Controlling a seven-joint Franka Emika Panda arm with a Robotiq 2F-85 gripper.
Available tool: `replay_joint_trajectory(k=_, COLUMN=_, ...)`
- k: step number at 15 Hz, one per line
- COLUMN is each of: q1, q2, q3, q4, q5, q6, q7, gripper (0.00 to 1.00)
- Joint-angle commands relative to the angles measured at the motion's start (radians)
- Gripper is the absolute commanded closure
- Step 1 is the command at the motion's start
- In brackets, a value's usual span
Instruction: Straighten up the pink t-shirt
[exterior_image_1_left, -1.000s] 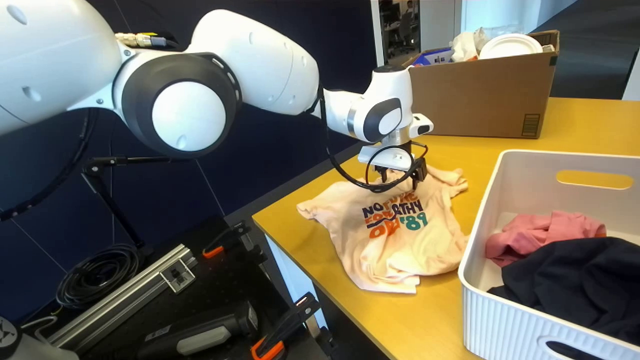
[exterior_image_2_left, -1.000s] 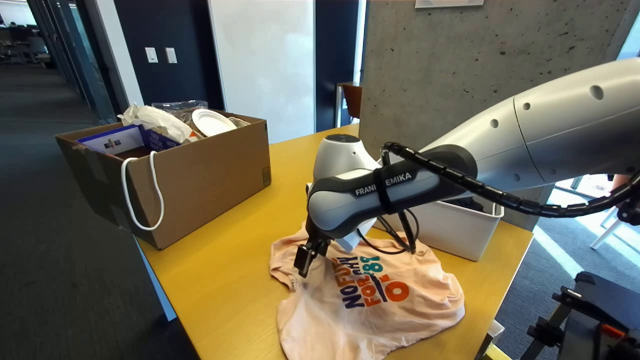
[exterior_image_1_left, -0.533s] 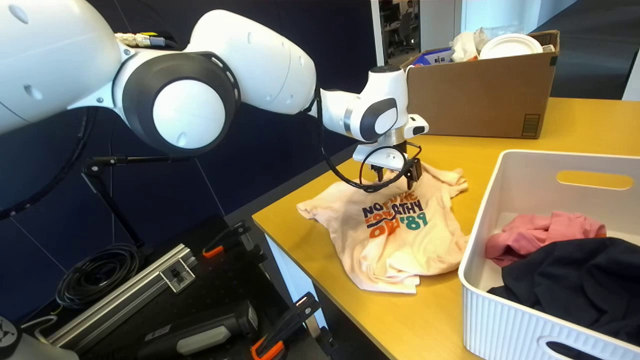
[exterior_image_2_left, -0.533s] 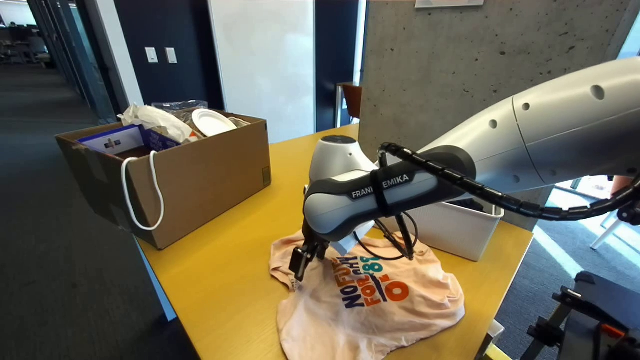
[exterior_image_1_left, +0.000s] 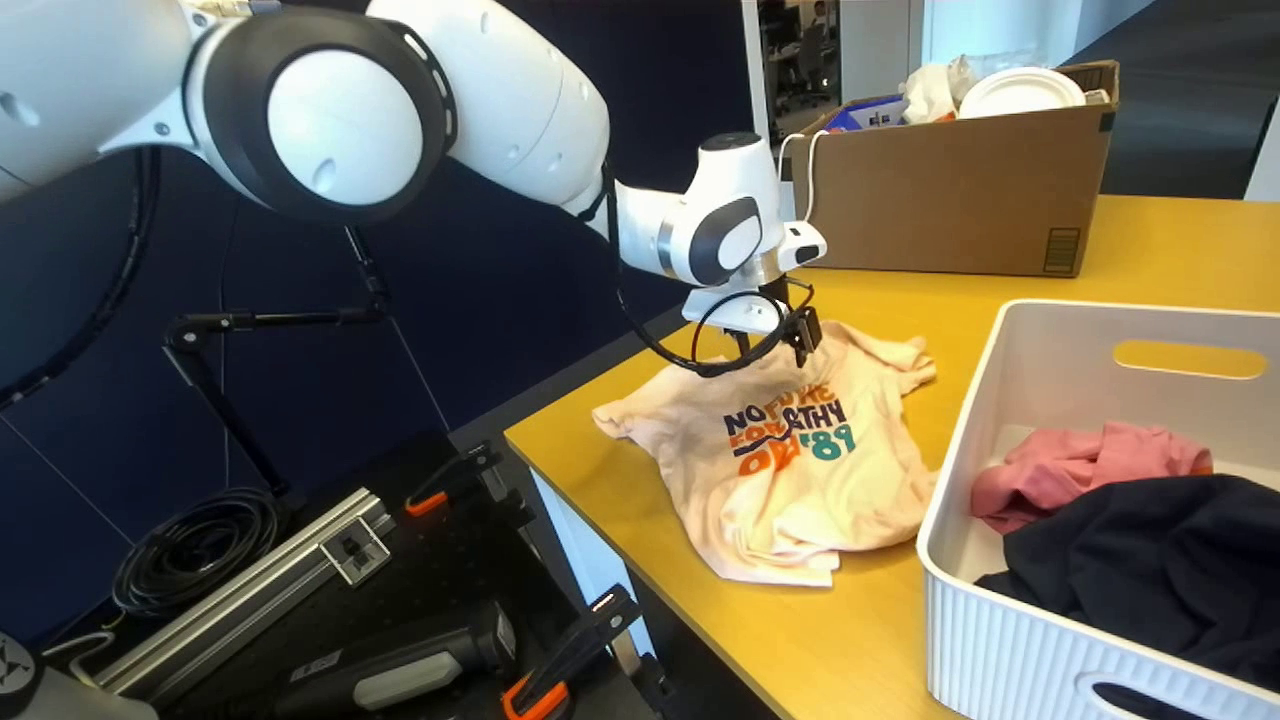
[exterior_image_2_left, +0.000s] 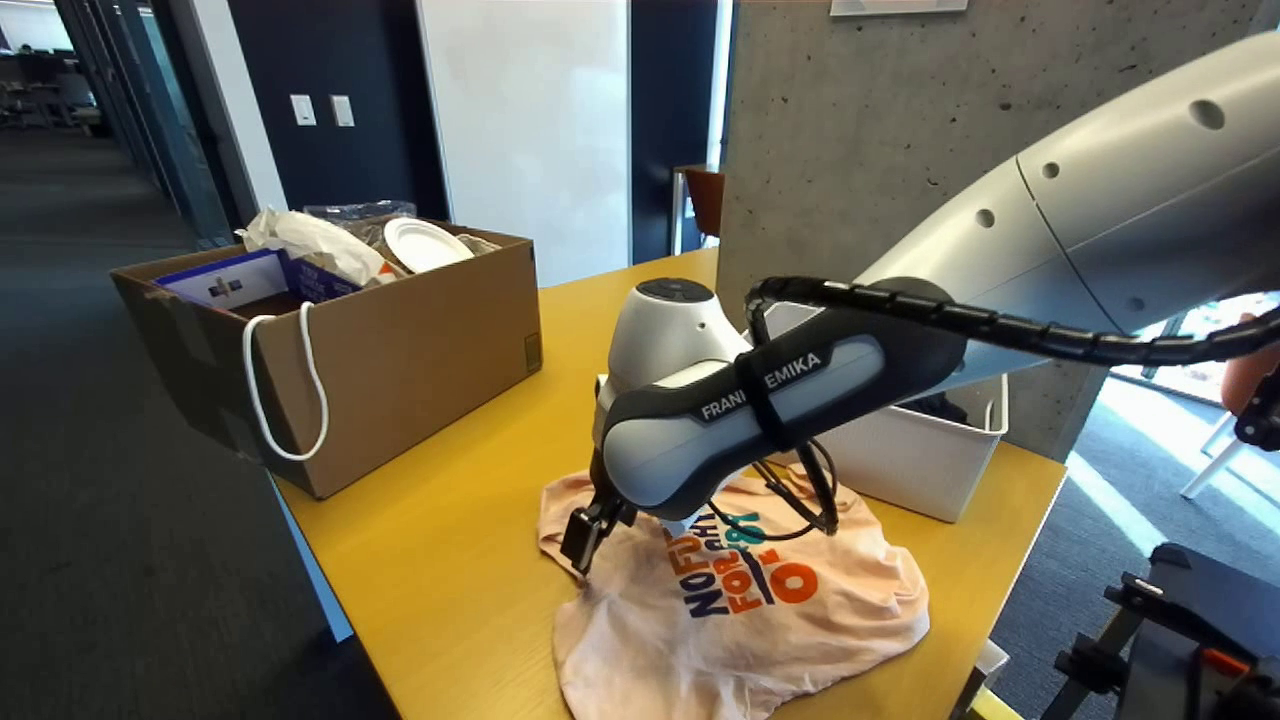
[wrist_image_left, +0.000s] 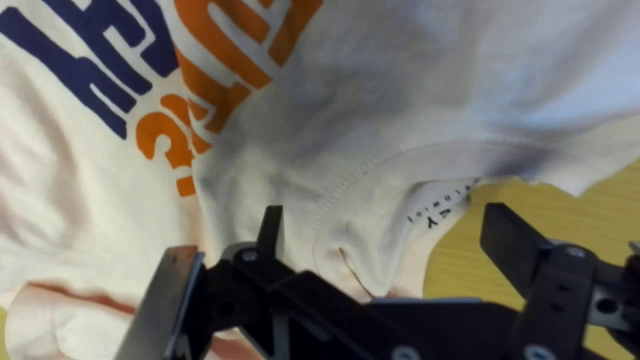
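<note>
The pale pink t-shirt (exterior_image_1_left: 760, 510) lies spread and wrinkled on the table, with its coloured lettering facing up. It also shows in an exterior view (exterior_image_2_left: 680, 650) and fills most of the wrist view (wrist_image_left: 370, 85). My gripper (exterior_image_1_left: 772, 350) is open and empty above the neck end of the shirt. In the wrist view the open fingers (wrist_image_left: 382, 217) stand either side of the rumpled collar, one over cloth and one over bare table. In an exterior view the arm hides part of the gripper (exterior_image_2_left: 585, 540). Whether the fingertips touch the cloth is unclear.
A white bin (exterior_image_1_left: 965, 430) stands beside the shirt, holding a darker pink cloth (exterior_image_1_left: 1090, 465) and a dark cloth (exterior_image_1_left: 1150, 560). A filled cardboard box (exterior_image_1_left: 950, 200) stands at the table's far end. The shirt lies near the yellow table's (exterior_image_1_left: 890, 640) edge.
My open gripper has moved left in both exterior views, along the neck end of the shirt. The arm's elbow has risen. The t-shirt has not visibly moved.
</note>
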Motion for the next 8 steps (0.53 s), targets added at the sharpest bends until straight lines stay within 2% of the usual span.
replay_joint_trajectory(k=1, q1=0.021, q2=-0.165, q3=-0.026, q4=-0.242, q5=-0.004, q6=0.056, q7=0.057, gripper=0.0)
replay_joint_trajectory(k=8, q1=0.041, q2=-0.377, q3=-0.056, q4=-0.565, q5=-0.001, q6=0.065, q7=0.202, gripper=0.0)
